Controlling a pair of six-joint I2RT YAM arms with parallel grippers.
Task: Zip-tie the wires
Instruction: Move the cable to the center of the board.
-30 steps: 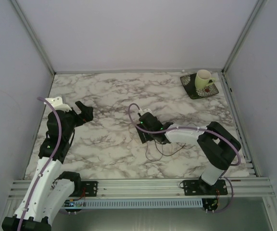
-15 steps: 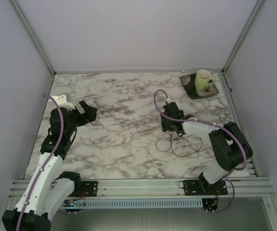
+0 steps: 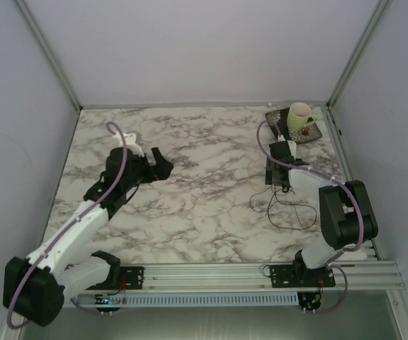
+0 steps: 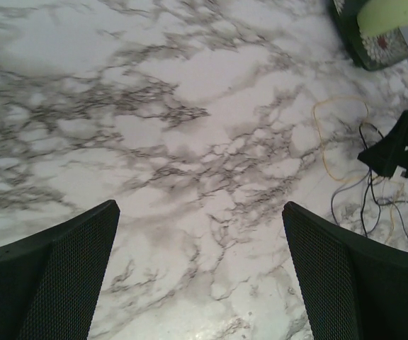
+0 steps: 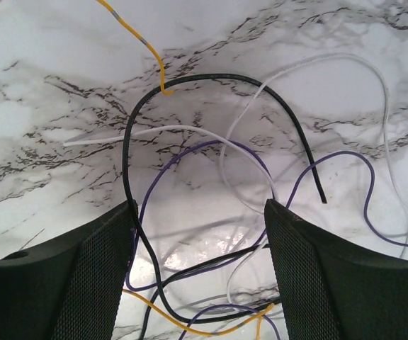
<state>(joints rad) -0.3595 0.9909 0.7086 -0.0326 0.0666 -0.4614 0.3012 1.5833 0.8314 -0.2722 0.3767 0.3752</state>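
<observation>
Top external view, from left to right: the left arm reaches toward the middle of the marble table (image 3: 190, 219), and the left gripper (image 3: 160, 164) hangs over bare stone left of centre. The left wrist view shows its two mesh-padded fingers (image 4: 55, 283) spread wide with nothing between them, so that gripper is released and empty.

Well apart from it, on the right side of the frame, the right gripper (image 3: 283, 185) points down at the wires (image 3: 283, 205), which lie in a loose tangle on the table just below it. At the upper right a pale mug (image 3: 300, 116) sits on a dark mat (image 3: 287, 134), apart from the wires.

The right wrist view shows black, white, purple and yellow wires (image 5: 214, 75) curling separately across the marble, several of them running through the gap between the open fingers (image 5: 346, 283). The jaws stand wide and are not pinching any strand.

My reading is that the task has barely begun. The wires are spread out rather than gathered into a bundle, and no zip tie shows in any view. Gathering, wrapping and cinching all remain.
</observation>
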